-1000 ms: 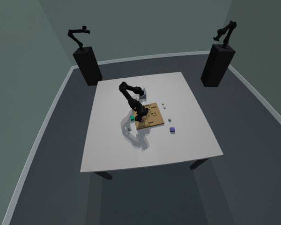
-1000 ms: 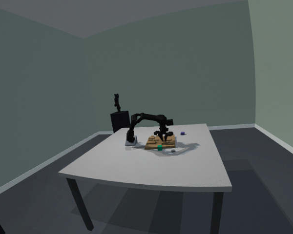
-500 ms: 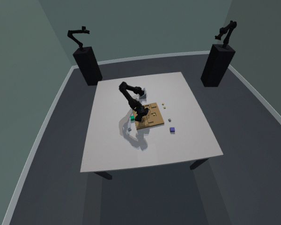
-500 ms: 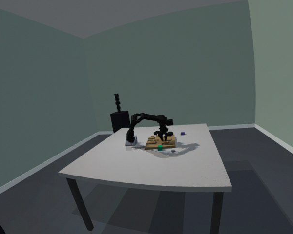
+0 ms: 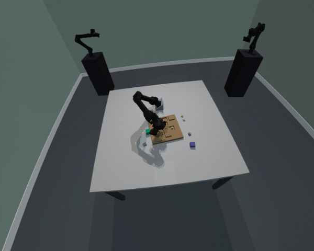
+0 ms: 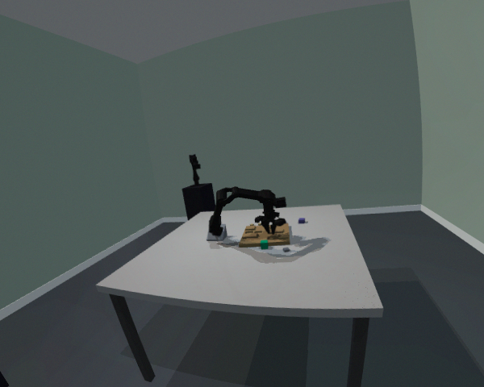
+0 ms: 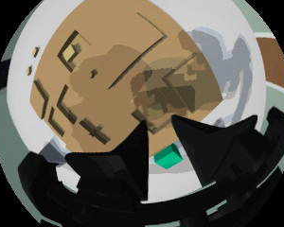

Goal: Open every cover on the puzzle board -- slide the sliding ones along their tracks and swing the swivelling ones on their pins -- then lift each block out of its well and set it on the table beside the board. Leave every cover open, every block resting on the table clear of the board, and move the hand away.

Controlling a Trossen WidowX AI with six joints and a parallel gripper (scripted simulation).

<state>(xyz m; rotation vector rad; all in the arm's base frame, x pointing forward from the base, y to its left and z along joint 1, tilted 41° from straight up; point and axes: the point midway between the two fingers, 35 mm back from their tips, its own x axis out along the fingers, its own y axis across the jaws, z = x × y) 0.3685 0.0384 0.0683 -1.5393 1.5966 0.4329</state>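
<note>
The wooden puzzle board [image 5: 178,134] [image 6: 255,242] [image 7: 104,28] lies flat on the table, with several covers and wells. My gripper [image 6: 270,232] [image 7: 158,121] is partly open and empty, low over the board near the green block's side. A pale yellow block [image 7: 156,110] sits in a shadowed well just beyond the fingertips. Another yellow block [image 5: 172,127] [image 7: 70,51] sits in an uncovered well. A green block [image 5: 147,132] [image 6: 264,244] [image 7: 168,157] rests on the table close beside the board. The arm hides part of the board in the top view.
A grey block [image 5: 144,144] [image 6: 285,250] lies on the green block's side. Across the board lie a purple block [image 5: 192,144] [image 6: 301,220], a small grey block [image 5: 189,134] and two small yellow blocks [image 5: 182,116] [image 5: 183,120]. Two other arms stand on distant pedestals.
</note>
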